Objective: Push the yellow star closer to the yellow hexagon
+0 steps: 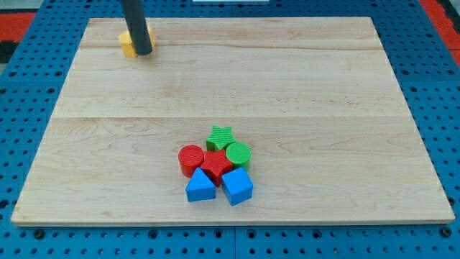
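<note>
My tip (143,52) rests at the view's top left, right against a yellow block (128,44) that it partly hides. The block's shape cannot be made out, and only its left part shows beside the rod. A second yellow block shows in part just right of the rod.
A tight cluster sits at the lower middle of the wooden board (302,86): a green star (220,137), a green cylinder (238,155), a red cylinder (191,159), a red star (215,166), a blue triangle (200,188) and a blue cube (237,186).
</note>
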Tool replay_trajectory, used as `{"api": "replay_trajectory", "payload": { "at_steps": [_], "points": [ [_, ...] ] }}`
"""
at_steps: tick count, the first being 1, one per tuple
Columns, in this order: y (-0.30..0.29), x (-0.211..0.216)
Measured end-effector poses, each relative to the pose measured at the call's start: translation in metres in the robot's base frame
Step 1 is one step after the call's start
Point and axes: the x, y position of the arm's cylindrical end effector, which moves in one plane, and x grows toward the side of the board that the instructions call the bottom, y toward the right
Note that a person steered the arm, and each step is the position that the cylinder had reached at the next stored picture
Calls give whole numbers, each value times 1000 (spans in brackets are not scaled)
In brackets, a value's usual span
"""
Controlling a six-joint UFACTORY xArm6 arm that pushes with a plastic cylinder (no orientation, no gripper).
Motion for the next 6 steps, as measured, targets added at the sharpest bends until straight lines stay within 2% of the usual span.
{"api": "replay_trajectory", "payload": {
  "at_steps": [2, 3, 4, 6],
  "points": [
    [27, -6],
    [41, -21],
    [41, -45],
    [14, -45]
  ]
}}
